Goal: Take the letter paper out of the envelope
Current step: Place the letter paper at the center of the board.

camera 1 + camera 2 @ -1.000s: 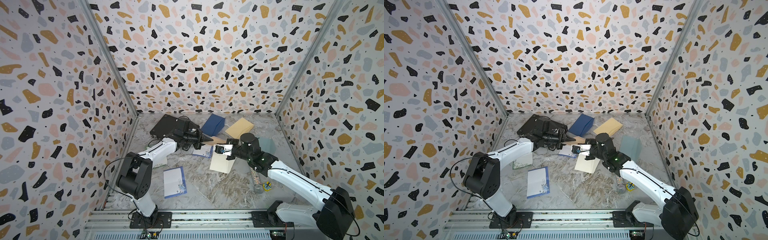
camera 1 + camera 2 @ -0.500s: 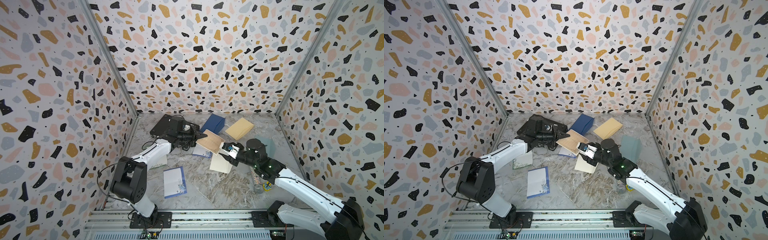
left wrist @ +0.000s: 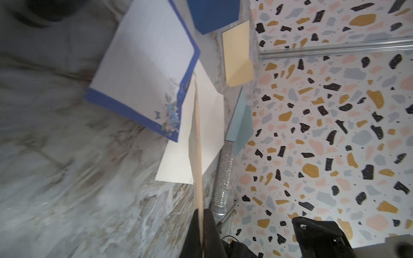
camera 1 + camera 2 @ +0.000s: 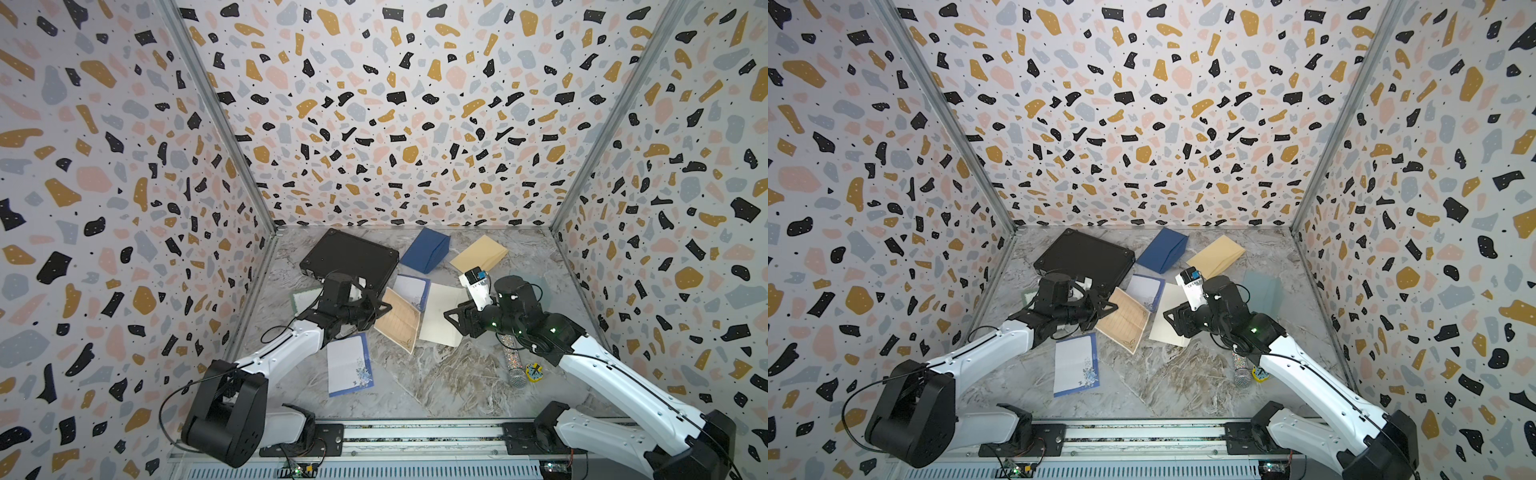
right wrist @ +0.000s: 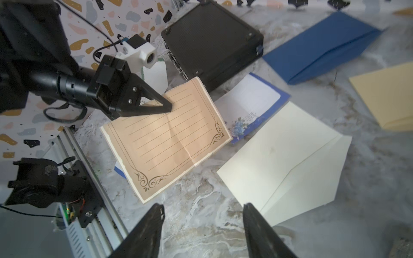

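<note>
In both top views the left gripper (image 4: 383, 308) is clamped on one edge of the tan lined letter paper (image 4: 397, 322); the sheet hangs tilted, wholly out of the cream envelope (image 4: 438, 318) that lies flat just beside it; the right gripper (image 4: 452, 322) hovers at that envelope's edge, its gap hard to read here. A second ago the two grippers met over the envelope with only a strip of paper showing between them.

Counted: four envelopes, namely the cream one, a blue envelope (image 4: 426, 249), a yellow envelope (image 4: 478, 254) and a grey-blue envelope (image 4: 1262, 291) partly hidden behind the right arm; two blue-bordered sheets (image 4: 349, 365); one green-edged sheet (image 4: 302, 297), mostly covered by the left arm; one black case (image 4: 349, 257); one glitter microphone (image 4: 513, 365), its handle under the right arm.

In the left wrist view the paper (image 3: 197, 145) is a thin edge-on line pinched between two dark fingers (image 3: 193, 234), which are cut off by the frame; the marbled floor is blurred.

In the right wrist view only the tips of the fingers (image 5: 145, 232) show; they stand well apart with nothing between them; the paper's lined face (image 5: 165, 138) is plain, and its far corner overlaps a blue-bordered sheet.
</note>
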Tool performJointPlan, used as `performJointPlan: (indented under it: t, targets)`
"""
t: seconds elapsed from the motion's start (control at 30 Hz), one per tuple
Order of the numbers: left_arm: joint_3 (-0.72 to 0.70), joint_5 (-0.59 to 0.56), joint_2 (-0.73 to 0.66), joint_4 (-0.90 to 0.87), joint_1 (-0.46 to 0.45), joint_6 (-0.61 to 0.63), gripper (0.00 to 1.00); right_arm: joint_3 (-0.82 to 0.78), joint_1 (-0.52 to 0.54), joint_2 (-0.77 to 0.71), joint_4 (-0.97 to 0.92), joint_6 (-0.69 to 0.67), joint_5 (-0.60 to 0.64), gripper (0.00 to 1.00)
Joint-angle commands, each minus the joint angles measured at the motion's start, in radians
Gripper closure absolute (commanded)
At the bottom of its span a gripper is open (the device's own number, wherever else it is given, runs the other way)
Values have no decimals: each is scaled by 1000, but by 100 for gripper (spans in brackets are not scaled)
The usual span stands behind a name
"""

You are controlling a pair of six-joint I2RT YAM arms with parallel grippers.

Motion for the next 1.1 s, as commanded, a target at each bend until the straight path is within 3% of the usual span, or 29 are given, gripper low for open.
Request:
performJointPlan:
  t: [0.0, 0.27, 0.47, 0.8, 1.07]
  targets:
    - [-65, -147, -73, 83, -15, 33, 100, 1, 1, -9, -10, 179, -60, 41]
    - [-281, -311, -130, 238, -69, -89, 100, -72, -2, -33, 99, 340, -108, 41]
    - [-345, -457, -121, 248, -168, -118, 100, -97, -6, -38, 114, 348, -121, 41]
    - [-389, -536, -59, 331, -241, -192, 100, -125, -20, -32, 120, 345, -154, 41]
    - [-395, -597, -146, 236, -288, -250, 74, -127, -57, -32, 93, 349, -122, 38]
